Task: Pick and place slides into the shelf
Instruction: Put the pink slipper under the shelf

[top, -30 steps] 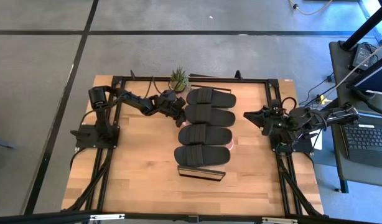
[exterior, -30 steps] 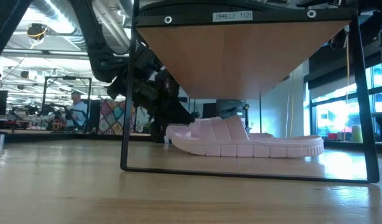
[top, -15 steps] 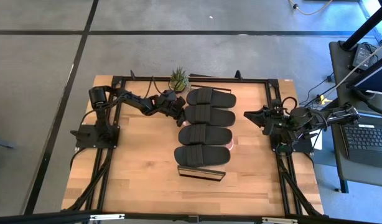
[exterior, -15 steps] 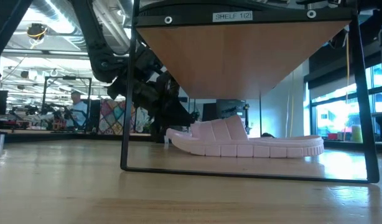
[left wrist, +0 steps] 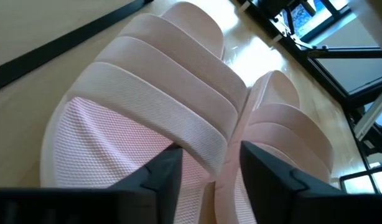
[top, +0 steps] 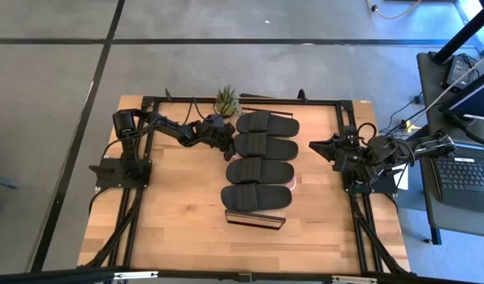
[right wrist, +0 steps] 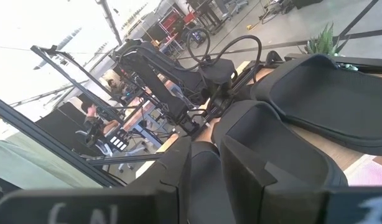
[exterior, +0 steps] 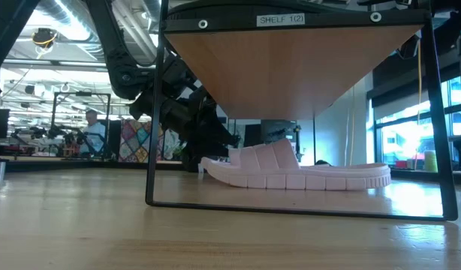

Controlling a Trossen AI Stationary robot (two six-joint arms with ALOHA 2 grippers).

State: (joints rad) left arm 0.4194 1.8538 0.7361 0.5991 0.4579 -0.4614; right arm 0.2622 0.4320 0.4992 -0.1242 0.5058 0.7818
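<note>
The shelf (top: 254,219) stands mid-table with several black slides (top: 262,150) in a row on its top. Under it, two pink slides (left wrist: 135,93) (left wrist: 284,118) lie side by side on their soles; from table height they show as one pink slide (exterior: 298,171). My left gripper (top: 228,142) reaches under the shelf's left end and is open (left wrist: 209,171), its fingers standing on either side of the nearer pink slide's side edge, by the strap. My right gripper (top: 313,147) hangs right of the shelf, fingers slightly apart (right wrist: 206,168), with nothing between them. My left gripper is open around the side edge (left wrist: 219,165) of the nearer pink slide, where the strap meets the sole. It comes in slanting down from the table's left. I cannot tell whether its fingers touch the slide. The slide lies flat on the table.
A small potted plant (top: 225,101) stands at the far edge, close behind my left arm. The shelf's thin black legs (exterior: 150,150) flank the pink slides. Bare tabletop (top: 171,213) lies in front of the shelf and to its left.
My left gripper has opened under the shelf without shifting its place. The pink slide's end by that gripper, a little raised before, has sunk onto the table.
</note>
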